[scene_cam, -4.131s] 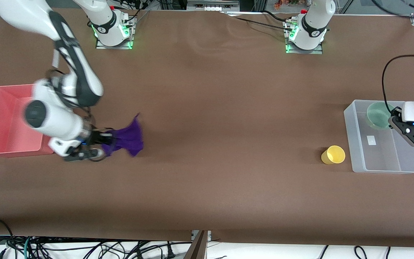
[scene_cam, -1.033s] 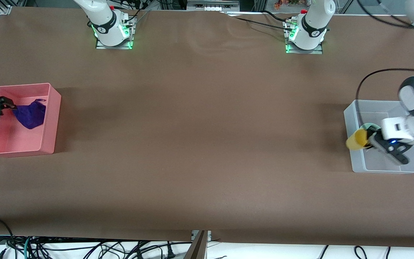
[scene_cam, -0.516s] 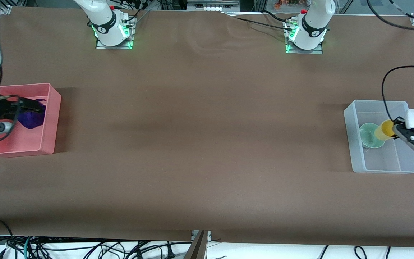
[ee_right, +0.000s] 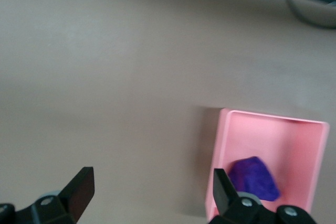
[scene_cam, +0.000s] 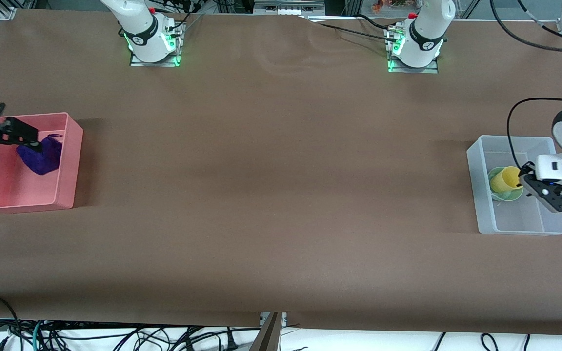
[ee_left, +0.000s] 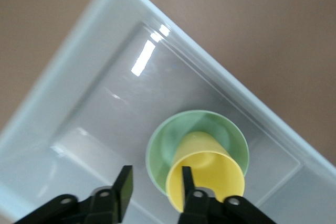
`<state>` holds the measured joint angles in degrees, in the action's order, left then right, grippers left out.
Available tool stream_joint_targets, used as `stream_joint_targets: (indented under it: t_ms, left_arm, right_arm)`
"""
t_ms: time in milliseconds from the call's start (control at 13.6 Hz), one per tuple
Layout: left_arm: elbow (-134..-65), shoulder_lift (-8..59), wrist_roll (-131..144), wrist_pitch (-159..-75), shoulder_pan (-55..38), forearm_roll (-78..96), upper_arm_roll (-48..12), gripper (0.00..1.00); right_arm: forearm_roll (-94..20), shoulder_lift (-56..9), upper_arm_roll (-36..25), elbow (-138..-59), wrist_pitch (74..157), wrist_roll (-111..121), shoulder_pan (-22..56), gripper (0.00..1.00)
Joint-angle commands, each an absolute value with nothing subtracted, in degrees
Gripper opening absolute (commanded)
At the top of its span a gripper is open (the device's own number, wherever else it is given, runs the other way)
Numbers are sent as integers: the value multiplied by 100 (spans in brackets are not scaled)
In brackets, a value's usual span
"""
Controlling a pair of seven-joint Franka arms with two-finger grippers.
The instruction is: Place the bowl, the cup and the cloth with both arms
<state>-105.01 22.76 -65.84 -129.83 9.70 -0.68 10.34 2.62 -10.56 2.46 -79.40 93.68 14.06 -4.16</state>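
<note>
The yellow cup [scene_cam: 503, 179] lies tilted in the mint-green bowl [scene_cam: 508, 196], which stands in the clear bin [scene_cam: 474, 161] at the left arm's end of the table. My left gripper [scene_cam: 530, 183] hovers over the bin beside the cup, open. In the left wrist view one finger [ee_left: 184, 182] stands across the cup's [ee_left: 210, 174] rim, with the bowl [ee_left: 170, 140] under it. The purple cloth [scene_cam: 42, 154] lies bunched in the pink bin [scene_cam: 69, 161]. My right gripper [scene_cam: 10, 143] is open and empty, up over that bin; its wrist view shows the cloth [ee_right: 254, 179] below.
The pink bin [ee_right: 294, 145] stands at the right arm's end of the table, the clear bin [ee_left: 63, 66] at the left arm's end. The brown table top [scene_cam: 281, 185] lies between them. Cables hang past the table's front edge.
The left gripper has lowered the cup into the bowl and opened off it. The right gripper has risen from the cloth, which stays in the pink bin.
</note>
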Motion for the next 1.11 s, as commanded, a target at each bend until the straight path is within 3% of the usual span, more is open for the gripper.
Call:
stream_joint_targets:
  t_ms: [0,369,664,1033]
  left_arm:
    - [-10617,1303,-5535,-12212,836,612,1020,100]
    - [-10565,353,-2135,-10427,238,582,915,100]
    - [-9757,45,155,-9134,773,-8,-745,100]
    - [-8860,96,299,-8254,484,79,-774,100]
  right_arm:
    - [764,-853,299,-8024,9108,1337,-404,100]
    - [387,-800,474,-8016,8412,291,-396,100]
    - [8,-800,448,-7998,8201,35,-422,100]
    - [114,-861,404,-7954,7990,88,-422,100]
